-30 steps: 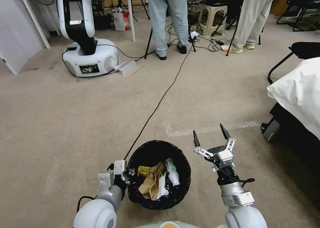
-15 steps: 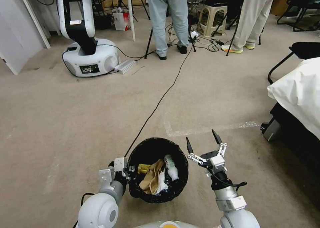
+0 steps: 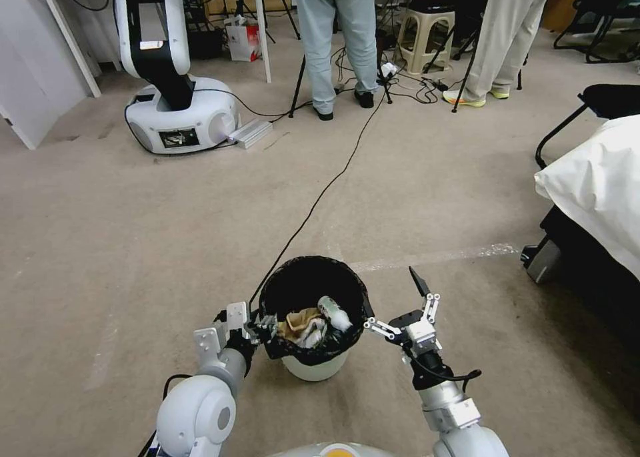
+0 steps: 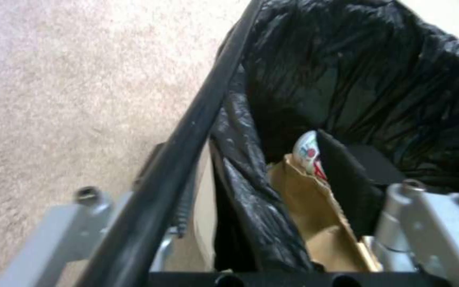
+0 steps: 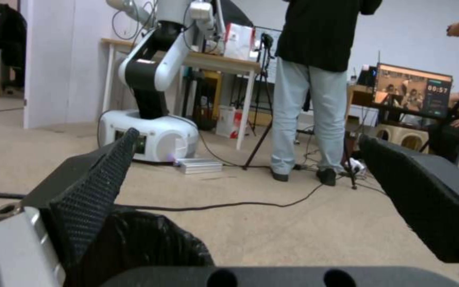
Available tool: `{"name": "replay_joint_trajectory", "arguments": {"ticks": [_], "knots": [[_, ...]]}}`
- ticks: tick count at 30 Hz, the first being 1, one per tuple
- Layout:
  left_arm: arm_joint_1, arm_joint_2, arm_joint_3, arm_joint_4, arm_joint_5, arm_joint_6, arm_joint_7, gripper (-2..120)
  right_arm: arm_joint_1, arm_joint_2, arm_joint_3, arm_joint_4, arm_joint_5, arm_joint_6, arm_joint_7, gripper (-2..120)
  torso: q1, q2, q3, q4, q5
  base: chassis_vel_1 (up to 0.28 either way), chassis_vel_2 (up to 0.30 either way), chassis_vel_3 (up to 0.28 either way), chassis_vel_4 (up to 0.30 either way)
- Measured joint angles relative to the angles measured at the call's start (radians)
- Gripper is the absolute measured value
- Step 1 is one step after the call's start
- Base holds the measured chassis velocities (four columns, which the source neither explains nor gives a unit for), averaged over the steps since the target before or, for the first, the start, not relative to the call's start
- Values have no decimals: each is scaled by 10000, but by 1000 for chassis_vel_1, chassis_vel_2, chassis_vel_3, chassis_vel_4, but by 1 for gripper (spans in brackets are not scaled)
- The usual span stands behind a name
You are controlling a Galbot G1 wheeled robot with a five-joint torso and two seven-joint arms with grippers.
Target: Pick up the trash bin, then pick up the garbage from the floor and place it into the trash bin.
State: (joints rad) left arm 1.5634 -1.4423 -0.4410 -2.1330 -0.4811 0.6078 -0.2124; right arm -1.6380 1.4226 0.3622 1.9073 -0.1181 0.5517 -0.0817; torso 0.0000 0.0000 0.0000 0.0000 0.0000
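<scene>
My left arm reaches forward and low, bent at the elbow, and my left gripper point(image 3: 261, 328) is opening at the rim of the trash bin point(image 3: 315, 367), one finger inside and one outside, letting go of the wall and the liner together. The bin stands upright just in front of me, between my two arms; whether its base touches the carpet point(image 3: 167, 230) I cannot tell. It is a small round tub of smooth white plastic, slightly tapered, with a crinkled, glossy black liner bag point(image 3: 313, 280) folded over its rim.

Inside lies the garbage point(image 3: 308, 323): a creased brown paper scrap point(image 4: 314, 223), a crumpled white tissue point(image 3: 308, 337) and a white little bottle point(image 3: 333, 312) lying on its side. A rounded white piece with red print point(image 4: 308, 150) pokes up behind the paper.

My right arm stretches forward beside the bin, wrist level, and my right gripper point(image 3: 393, 303) is spread wide and holds nothing; one textured black finger point(image 5: 94, 191) sits just beside the liner's rim. A thin black cable point(image 3: 320, 200) runs across the short beige carpet.
</scene>
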Motion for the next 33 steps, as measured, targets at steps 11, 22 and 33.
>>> {"name": "replay_joint_trajectory", "arguments": {"ticks": [11,22,33], "knots": [[238,-24,14,-401,110,-695,196,97,-87,25,-23,-26,-111,72,-103,100,0,0,0,-1,-1,0,0,0,0],[1765,-154,-7,-174,3911,-5644,1721,100,11,443,-295,410,-394,-380,1824,100,0,0,0,0,1,0,0,0,0],[2456,-480,0,757,5592,-8803,1761,100,-73,504,-314,466,-519,-605,2137,100,0,0,0,0,0,0,0,0,0]]}}
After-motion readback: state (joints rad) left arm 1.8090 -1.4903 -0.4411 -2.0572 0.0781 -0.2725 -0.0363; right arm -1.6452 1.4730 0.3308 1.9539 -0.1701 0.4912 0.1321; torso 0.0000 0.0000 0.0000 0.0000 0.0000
